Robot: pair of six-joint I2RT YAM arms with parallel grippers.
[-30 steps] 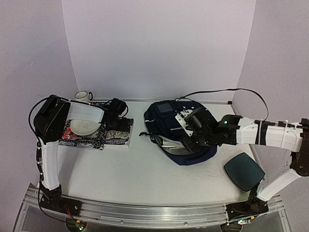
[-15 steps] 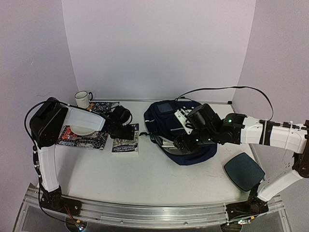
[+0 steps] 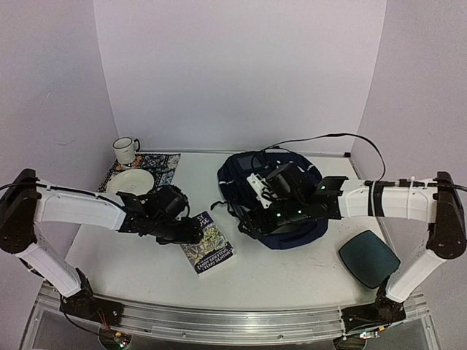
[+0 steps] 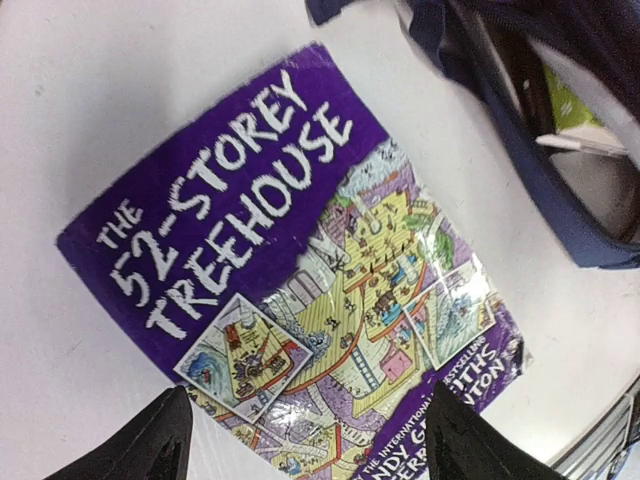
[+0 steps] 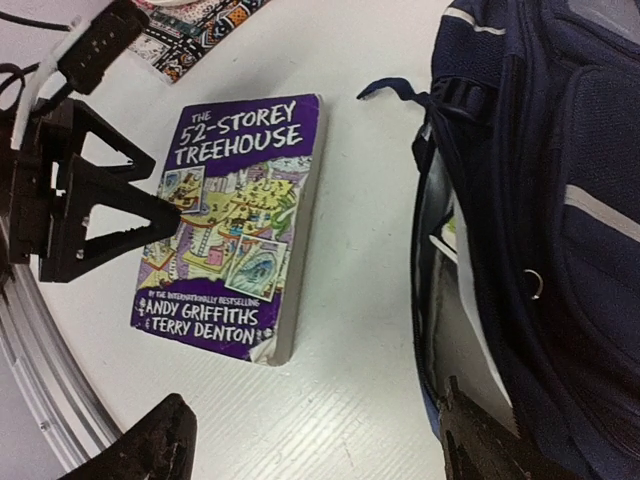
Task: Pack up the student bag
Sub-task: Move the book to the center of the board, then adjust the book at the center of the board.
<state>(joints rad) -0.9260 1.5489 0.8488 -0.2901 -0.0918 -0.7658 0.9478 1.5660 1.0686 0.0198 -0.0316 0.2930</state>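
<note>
The student bag [image 3: 237, 175] lies at centre right, navy with white piping, its mouth open toward the left; papers and a green item show inside [image 5: 560, 120]. A purple book, "The 52-Storey Treehouse" [image 3: 212, 246], lies flat on the white table in front of it. My left gripper [image 3: 195, 232] stands open at the book's left side, its fingertips spread above the cover [image 4: 310, 450]. Open too, my right gripper [image 3: 248, 222] hovers over bare table between the book [image 5: 235, 220] and the bag's open edge [image 5: 320, 450].
At the back left a white mug [image 3: 125, 149] and a white plate [image 3: 130, 181] sit by a patterned mat [image 3: 157, 162]. A dark teal square pad [image 3: 368, 259] lies near the front right. My right arm's black cable loops above the bag.
My left arm has swung from the back left toward the centre front, bringing the purple book with it. My right gripper has shifted left, from over the bag's middle to its open edge.
</note>
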